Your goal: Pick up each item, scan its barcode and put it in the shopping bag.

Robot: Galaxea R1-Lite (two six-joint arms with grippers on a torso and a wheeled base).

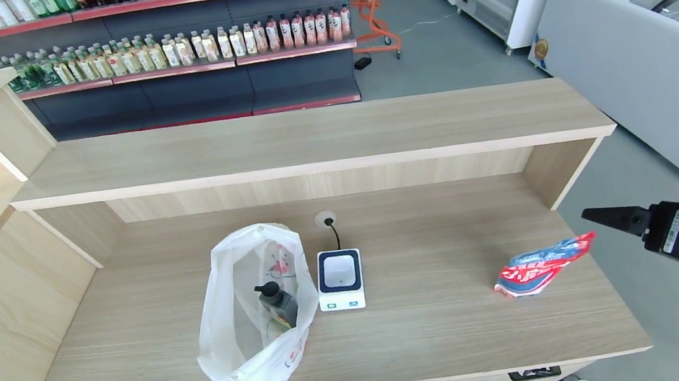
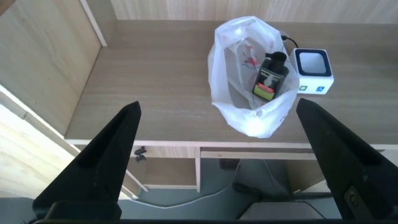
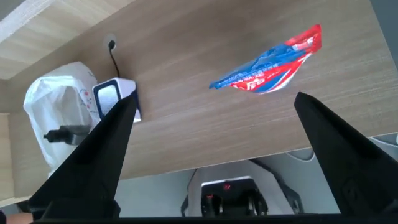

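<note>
A white plastic shopping bag (image 1: 246,329) stands open on the wooden counter (image 1: 444,325), left of centre, with a dark pump bottle (image 1: 279,303) inside it. Just right of the bag sits the white barcode scanner (image 1: 340,280), its cable running to a hole behind it. Near the counter's right edge lies a red and blue pouch (image 1: 543,266). My right gripper (image 1: 595,214) hovers past that edge, well above the pouch (image 3: 267,65), open and empty (image 3: 216,99). My left gripper (image 2: 219,109) is open and empty, held off the counter's front edge facing the bag (image 2: 249,106).
A raised wooden ledge (image 1: 308,136) overhangs the back of the counter, and side panels (image 1: 65,247) close it in on the left and back right. A white chest freezer (image 1: 631,55) stands to the right, and shelves of bottles (image 1: 183,48) lie beyond.
</note>
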